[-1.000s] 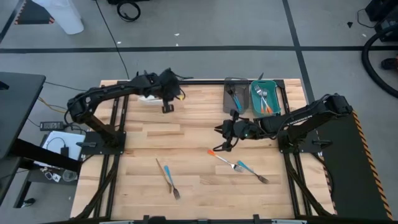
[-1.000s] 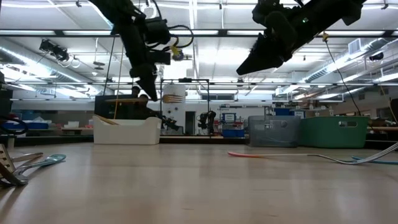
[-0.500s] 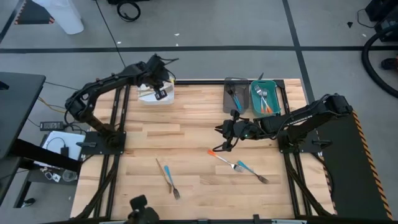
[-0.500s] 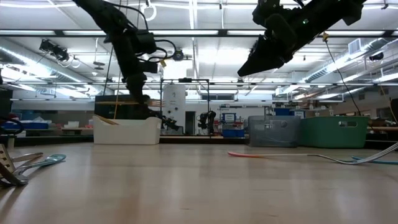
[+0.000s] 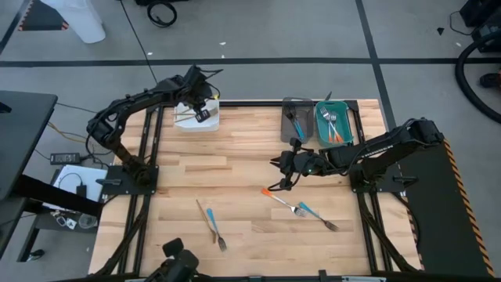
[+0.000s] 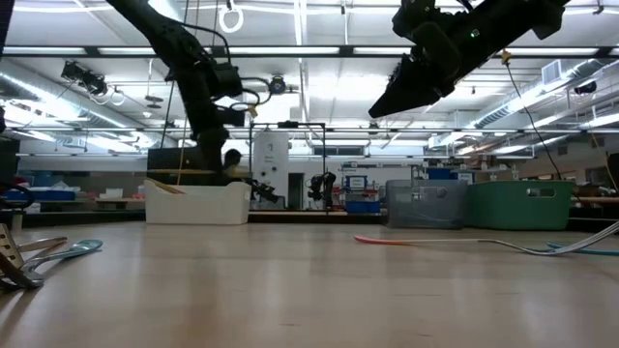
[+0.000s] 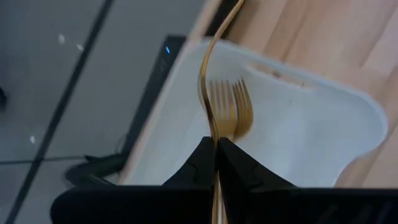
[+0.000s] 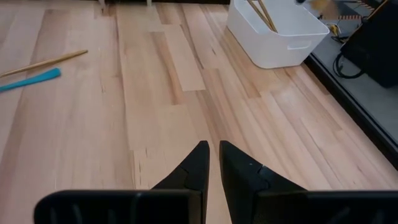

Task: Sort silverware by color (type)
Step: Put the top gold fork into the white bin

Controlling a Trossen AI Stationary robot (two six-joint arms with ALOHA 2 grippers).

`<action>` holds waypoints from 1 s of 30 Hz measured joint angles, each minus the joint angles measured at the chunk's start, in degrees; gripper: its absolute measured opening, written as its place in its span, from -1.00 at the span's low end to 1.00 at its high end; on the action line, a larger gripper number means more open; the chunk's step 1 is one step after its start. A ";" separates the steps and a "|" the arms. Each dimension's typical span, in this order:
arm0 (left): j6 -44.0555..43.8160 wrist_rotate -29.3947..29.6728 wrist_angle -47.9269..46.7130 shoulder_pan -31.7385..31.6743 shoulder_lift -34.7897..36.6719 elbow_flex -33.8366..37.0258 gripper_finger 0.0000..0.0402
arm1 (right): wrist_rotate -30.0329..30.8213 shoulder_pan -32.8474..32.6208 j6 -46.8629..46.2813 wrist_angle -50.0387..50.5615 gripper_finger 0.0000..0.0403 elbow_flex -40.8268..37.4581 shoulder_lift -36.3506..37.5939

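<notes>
Pinching a thin gold fork [image 7: 219, 109] over the white plastic bin [image 7: 323, 134], the left gripper [image 7: 216, 149] risks dropping it outside if released off-centre; right gripper [image 8: 213, 163] hovers nearly closed, empty.

A white bin [image 5: 196, 119] sits at the far left corner of the wooden table [image 5: 243, 168], its rim close to the far edge. Along the same far edge, toward the right corner, a grey bin [image 5: 296, 121] and a teal bin [image 5: 333, 124] stand side by side, touching or nearly so. Off the table, a white cone-like object [image 5: 78, 19] stands on the grey floor, beside what may be a coiled black cable [image 5: 162, 13]. Boxes and cables [image 5: 70, 188] lie on the floor by the left edge.
</notes>
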State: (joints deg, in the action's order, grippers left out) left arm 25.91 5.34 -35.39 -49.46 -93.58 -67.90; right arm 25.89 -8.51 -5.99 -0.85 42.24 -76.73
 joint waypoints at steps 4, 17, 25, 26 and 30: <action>-2.53 0.11 -0.29 -0.21 -1.71 0.07 -0.93 | 0.02 0.07 1.11 -1.06 -0.76 0.00 -0.02; -6.18 -0.11 0.42 -2.53 -6.38 0.02 -0.93 | 0.02 1.05 3.20 -2.66 -0.76 0.00 -0.04; -4.30 -2.19 2.39 -2.46 -9.11 0.00 -0.90 | -0.31 1.10 2.82 -2.50 -0.76 0.00 -0.04; -4.28 -2.29 2.42 -2.46 -9.33 0.00 -0.87 | -0.33 1.08 2.50 -2.38 -0.76 0.00 -0.04; -4.26 -2.49 1.70 -2.06 -9.51 0.02 -0.63 | -0.41 1.07 1.72 -1.92 -0.76 0.00 -0.04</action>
State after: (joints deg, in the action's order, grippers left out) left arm 21.65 2.85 -33.69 -51.52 -103.08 -67.88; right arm 25.48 -7.44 -4.27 -2.77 42.24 -76.77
